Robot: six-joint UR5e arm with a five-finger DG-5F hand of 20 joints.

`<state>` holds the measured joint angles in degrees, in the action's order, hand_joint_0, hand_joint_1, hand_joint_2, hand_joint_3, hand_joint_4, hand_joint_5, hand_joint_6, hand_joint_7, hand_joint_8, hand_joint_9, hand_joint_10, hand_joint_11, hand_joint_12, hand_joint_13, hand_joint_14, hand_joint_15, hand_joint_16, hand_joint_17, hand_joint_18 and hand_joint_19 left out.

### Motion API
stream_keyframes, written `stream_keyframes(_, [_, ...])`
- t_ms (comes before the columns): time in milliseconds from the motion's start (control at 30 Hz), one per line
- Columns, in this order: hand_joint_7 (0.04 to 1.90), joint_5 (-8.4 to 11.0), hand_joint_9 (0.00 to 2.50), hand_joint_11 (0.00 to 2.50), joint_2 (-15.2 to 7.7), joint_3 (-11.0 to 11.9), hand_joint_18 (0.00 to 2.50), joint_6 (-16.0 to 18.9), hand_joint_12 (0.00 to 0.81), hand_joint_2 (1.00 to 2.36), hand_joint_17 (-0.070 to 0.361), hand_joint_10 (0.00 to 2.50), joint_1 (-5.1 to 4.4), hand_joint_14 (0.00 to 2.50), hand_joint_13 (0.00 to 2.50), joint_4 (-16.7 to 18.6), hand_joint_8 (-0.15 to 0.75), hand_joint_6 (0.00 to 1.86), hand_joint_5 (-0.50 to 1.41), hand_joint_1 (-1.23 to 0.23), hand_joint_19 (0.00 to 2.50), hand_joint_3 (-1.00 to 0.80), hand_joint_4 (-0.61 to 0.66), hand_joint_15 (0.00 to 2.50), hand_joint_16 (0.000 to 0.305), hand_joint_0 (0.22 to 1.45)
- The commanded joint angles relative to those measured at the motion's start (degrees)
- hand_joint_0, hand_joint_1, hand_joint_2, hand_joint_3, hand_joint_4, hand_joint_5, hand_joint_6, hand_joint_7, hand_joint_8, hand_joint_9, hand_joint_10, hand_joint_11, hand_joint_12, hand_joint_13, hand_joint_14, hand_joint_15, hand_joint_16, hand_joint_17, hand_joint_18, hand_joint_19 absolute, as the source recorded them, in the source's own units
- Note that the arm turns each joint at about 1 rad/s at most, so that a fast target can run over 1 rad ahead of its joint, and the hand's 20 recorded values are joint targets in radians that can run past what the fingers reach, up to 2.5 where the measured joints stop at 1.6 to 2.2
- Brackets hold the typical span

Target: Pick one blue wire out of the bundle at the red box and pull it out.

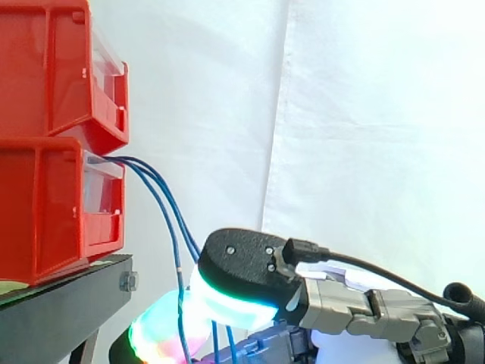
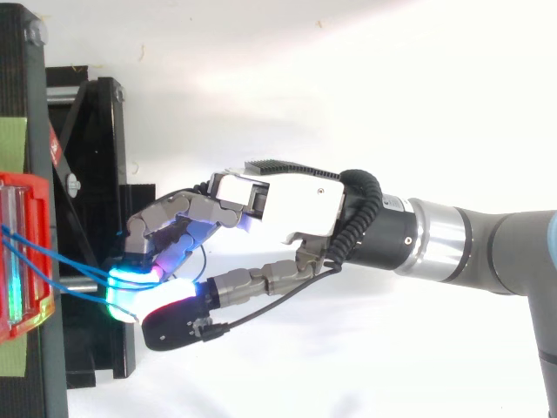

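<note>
Several blue wires (image 1: 163,205) leave the front of the lower red box (image 1: 45,205) and hang down to the right. From above, the same wires (image 2: 52,261) run from the red box (image 2: 22,252) straight to my glowing fingertips (image 2: 126,287). My hand (image 2: 287,205) reaches in from the right, level with the box front. Its fingers curl toward the thumb and close round the wires where they meet. In the side view the hand (image 1: 333,303) sits low, below the box. One wire crosses its glowing pads (image 1: 163,334), and two more drop past just to the right.
A second red bin (image 1: 53,68) is stacked on the lower one. Both rest on a black stand (image 1: 61,303) whose frame (image 2: 96,174) lies under my fingertips. A white curtain (image 1: 379,114) hangs behind.
</note>
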<state>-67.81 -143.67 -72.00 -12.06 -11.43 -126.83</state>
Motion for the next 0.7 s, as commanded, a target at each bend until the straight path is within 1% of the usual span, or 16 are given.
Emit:
stream_keyframes(0, [0.95,-0.04,0.9,0.53,0.06,0.02,0.68,0.55,0.453,1.01,0.145,0.01,0.09,0.01,0.72,0.0,0.369,0.77,-0.18,-0.56,0.44,-0.34,0.24,0.33,0.064,0.52])
stream_keyframes(67, [0.97,-0.04,0.9,0.52,0.06,0.02,0.68,0.9,0.461,1.01,0.15,0.02,0.09,0.01,0.72,0.09,0.376,0.73,-0.17,-0.51,0.43,-0.4,0.25,0.33,0.067,0.5])
stream_keyframes(167, [1.0,-0.13,0.9,0.53,-0.03,0.02,0.68,2.04,0.465,1.01,0.154,0.01,0.18,0.01,0.72,0.18,0.382,0.71,-0.17,-0.48,0.44,-0.44,0.25,0.33,0.068,0.49])
stream_keyframes(300, [1.0,-0.13,0.9,0.52,-0.03,0.02,0.68,3.1,0.466,1.0,0.154,0.01,0.44,0.01,0.72,0.0,0.382,0.7,-0.17,-0.49,0.44,-0.43,0.24,0.33,0.068,0.49])
stream_keyframes(433, [1.02,-0.75,0.89,0.53,0.06,0.02,0.66,3.98,0.454,1.01,0.148,0.02,0.62,0.01,0.72,0.0,0.37,0.71,-0.17,-0.53,0.45,-0.36,0.22,0.33,0.066,0.52])
stream_keyframes(467, [0.96,-1.1,0.89,0.53,0.06,0.02,0.66,4.42,0.451,1.01,0.146,0.02,0.8,0.01,0.72,0.0,0.37,0.76,-0.18,-0.54,0.45,-0.33,0.23,0.34,0.065,0.53])
stream_keyframes(600, [0.96,-1.63,0.91,0.55,0.06,-0.07,0.67,5.12,0.442,1.02,0.141,0.01,0.97,0.01,0.73,0.0,0.364,0.83,-0.19,-0.6,0.45,-0.22,0.21,0.34,0.063,0.55])
stream_keyframes(667, [0.95,-2.42,0.92,0.55,0.06,0.02,0.7,5.65,0.453,1.02,0.145,0.02,1.15,0.01,0.75,-0.09,0.377,0.87,-0.2,-0.62,0.44,-0.14,0.22,0.34,0.065,0.56])
